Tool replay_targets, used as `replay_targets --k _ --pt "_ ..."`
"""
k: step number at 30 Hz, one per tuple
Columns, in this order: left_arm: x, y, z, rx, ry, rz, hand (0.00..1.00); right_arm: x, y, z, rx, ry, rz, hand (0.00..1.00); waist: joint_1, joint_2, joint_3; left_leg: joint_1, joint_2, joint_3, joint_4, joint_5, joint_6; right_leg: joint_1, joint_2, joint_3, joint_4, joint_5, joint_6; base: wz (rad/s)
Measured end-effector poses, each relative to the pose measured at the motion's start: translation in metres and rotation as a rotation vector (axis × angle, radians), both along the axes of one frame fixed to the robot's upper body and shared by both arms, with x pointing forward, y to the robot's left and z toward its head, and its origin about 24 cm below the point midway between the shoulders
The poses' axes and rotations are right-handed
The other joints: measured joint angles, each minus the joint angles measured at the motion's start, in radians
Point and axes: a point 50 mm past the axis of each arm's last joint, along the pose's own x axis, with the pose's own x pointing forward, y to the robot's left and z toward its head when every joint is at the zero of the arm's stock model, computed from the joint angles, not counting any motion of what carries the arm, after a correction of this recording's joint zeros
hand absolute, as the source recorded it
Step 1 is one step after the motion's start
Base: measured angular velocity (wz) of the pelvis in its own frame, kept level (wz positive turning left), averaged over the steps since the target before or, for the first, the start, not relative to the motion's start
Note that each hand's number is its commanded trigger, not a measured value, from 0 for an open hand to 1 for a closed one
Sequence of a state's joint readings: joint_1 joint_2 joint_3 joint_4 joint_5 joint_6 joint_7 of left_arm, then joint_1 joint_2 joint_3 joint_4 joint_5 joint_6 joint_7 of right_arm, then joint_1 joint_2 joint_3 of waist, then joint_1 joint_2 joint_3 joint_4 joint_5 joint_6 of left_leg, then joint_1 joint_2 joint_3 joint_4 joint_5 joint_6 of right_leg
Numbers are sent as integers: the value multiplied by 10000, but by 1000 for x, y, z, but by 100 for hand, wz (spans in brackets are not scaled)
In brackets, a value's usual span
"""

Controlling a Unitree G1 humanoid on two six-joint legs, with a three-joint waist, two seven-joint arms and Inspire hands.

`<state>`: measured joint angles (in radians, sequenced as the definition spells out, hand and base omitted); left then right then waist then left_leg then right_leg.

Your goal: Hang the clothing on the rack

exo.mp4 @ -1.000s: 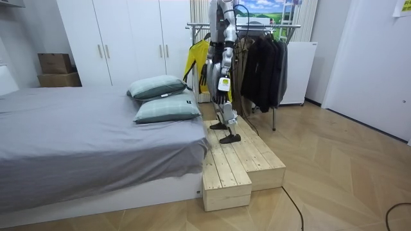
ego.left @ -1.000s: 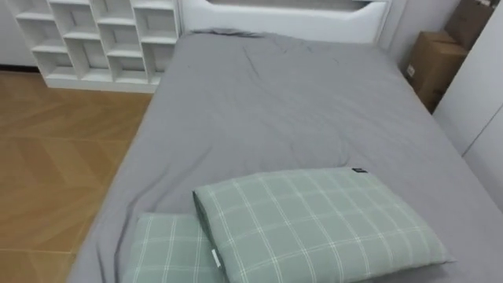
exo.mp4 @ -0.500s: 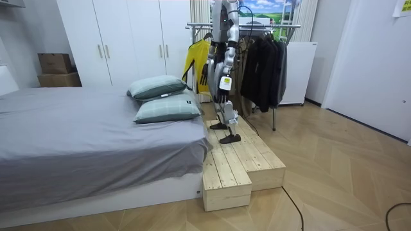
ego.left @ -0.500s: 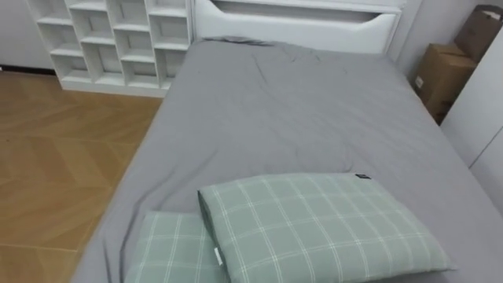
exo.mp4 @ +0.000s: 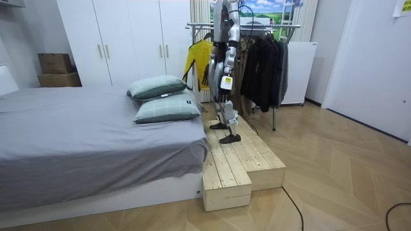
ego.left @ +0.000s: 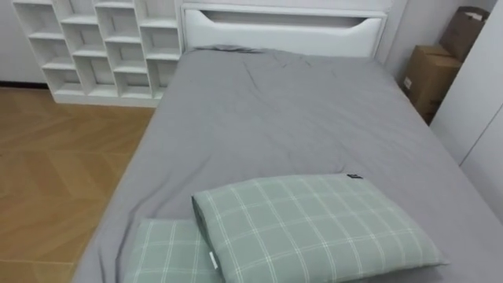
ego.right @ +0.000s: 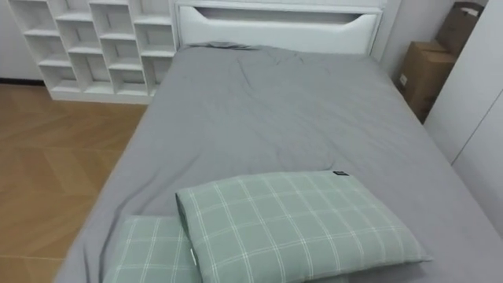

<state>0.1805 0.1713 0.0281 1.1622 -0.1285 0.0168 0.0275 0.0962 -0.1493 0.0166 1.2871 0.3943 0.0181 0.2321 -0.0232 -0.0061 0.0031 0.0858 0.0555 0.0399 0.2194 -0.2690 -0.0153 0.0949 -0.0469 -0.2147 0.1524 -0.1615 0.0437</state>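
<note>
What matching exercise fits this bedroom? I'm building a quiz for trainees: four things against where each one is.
Things:
1. checked pillows
2. cardboard box
3. white cubby shelf
4. yellow garment

Places:
A. hanging on the clothes rail
B. left of the headboard in the eye views
C. right of the headboard in the eye views
D. on the grey bed, at the end nearest the robot

Pairs: 1-D, 2-C, 3-B, 4-A.
</note>
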Motion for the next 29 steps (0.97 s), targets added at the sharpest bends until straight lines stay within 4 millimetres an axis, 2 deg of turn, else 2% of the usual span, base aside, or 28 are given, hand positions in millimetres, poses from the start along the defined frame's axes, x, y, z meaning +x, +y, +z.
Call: replay_targets --k 13,19,29 --pt "-4 0 0 80 267 138 0 -4 2 0 464 110 -363 0 -39 1 1 331 25 468 -241 0 1 -3 47 501 -15 2 1 -10" --pt "-4 0 0 230 321 81 0 -3 2 0 601 1 -413 0 -288 -3 10 338 30 487 -251 0 2 -6 55 481 -10 6 -2 -1" --pt "-4 0 -1 68 294 24 0 -3 2 0 713 -111 -662 0 -318 -36 32 352 34 522 -241 0 2 -6 55 479 2 11 -8 0"
